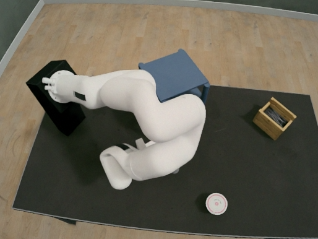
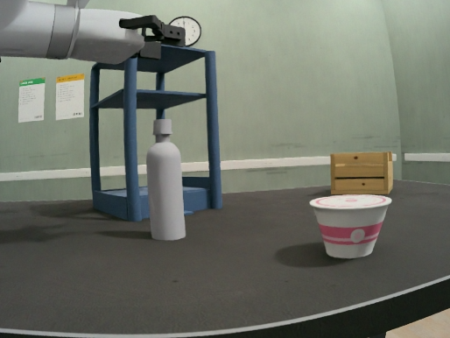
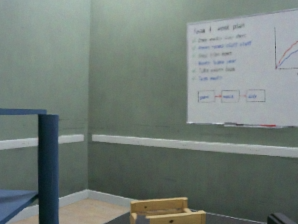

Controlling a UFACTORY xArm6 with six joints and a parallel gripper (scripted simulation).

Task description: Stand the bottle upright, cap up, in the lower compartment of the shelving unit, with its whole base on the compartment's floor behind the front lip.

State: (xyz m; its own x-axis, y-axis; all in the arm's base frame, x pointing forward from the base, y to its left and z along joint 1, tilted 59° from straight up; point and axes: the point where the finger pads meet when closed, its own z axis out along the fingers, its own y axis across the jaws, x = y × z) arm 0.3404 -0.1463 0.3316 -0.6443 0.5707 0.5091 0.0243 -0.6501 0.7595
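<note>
A grey bottle stands upright, cap up, on the dark mat just in front of the blue shelving unit. The bottle is outside the unit's lower compartment. My gripper is open and empty. It points sideways at the height of the unit's top shelf, well above the bottle. In the overhead view my white arm covers the bottle and the gripper. The wrist view looks past a blue post at the far wall and does not show the bottle.
A wooden crate stands at the mat's far right. A white cup with a pink band stands near the mat's front edge. The arm's black base box is at the left.
</note>
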